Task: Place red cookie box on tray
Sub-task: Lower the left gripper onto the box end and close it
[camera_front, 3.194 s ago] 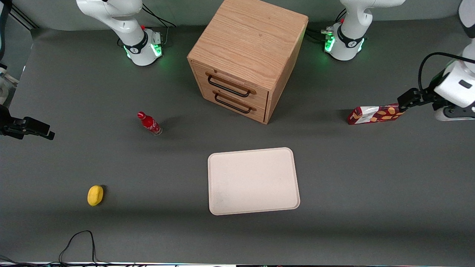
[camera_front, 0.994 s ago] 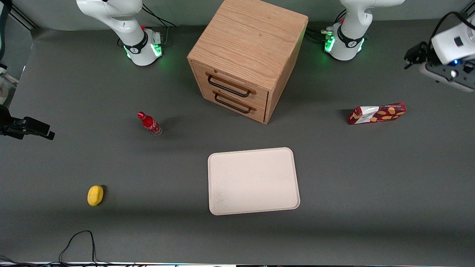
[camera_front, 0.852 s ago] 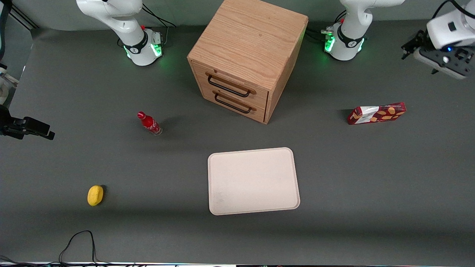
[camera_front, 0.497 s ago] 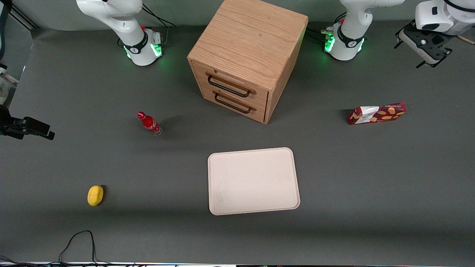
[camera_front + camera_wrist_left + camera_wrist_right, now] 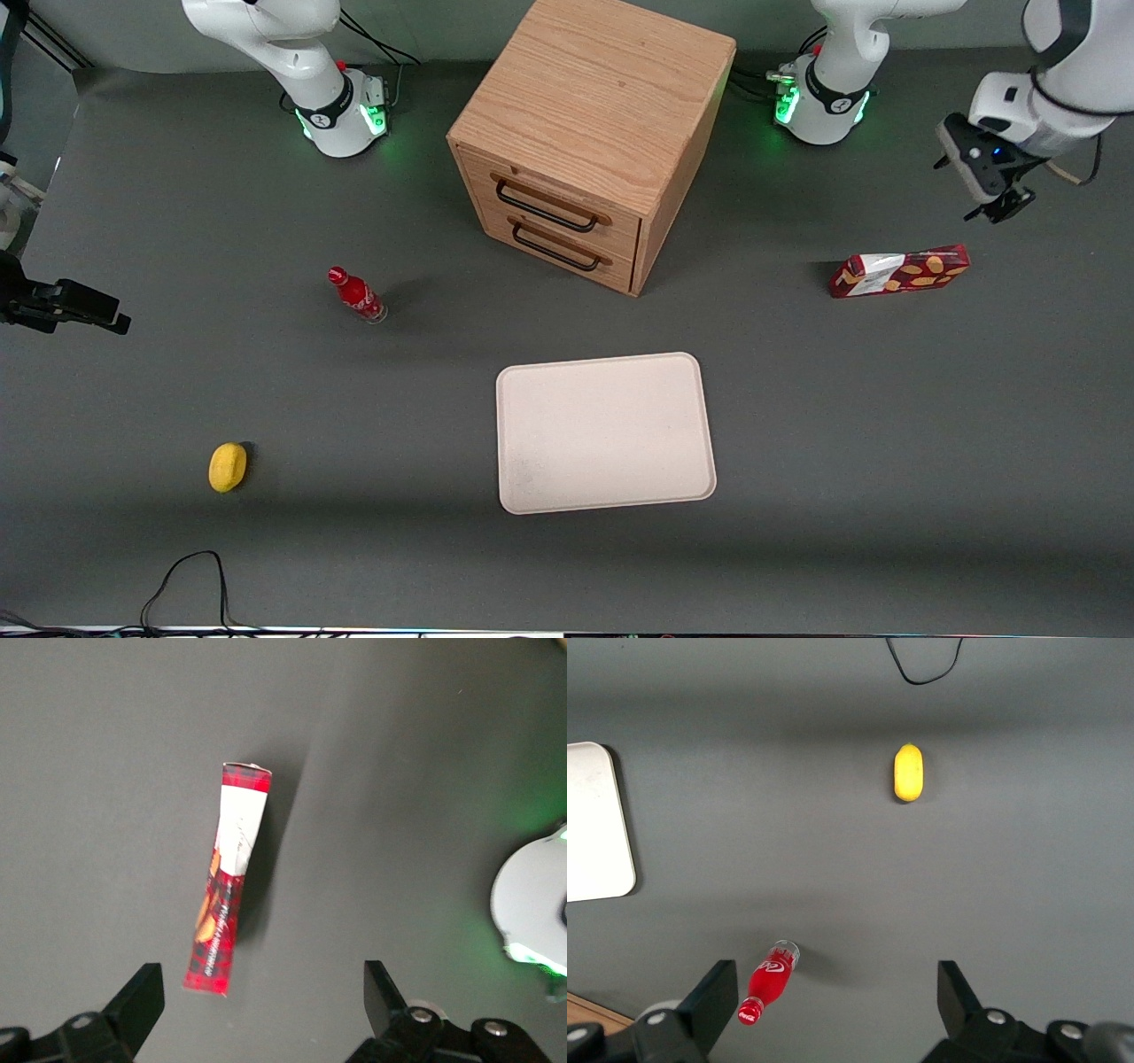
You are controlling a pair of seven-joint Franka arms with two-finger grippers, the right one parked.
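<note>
Gripper (image 5: 990, 190): swung back, now at one o'clock above red cookie box (image 5: 899, 271), jaws wide, empty.
Tray (image 5: 605, 432): bare; grasp pending.

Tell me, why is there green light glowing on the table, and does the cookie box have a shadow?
Front view: green lamps on the arm base tint the table beside it. Left wrist view: the same green glow shows, and the red cookie box throws a dark shadow alongside it; the open pincer hangs above the box.
</note>
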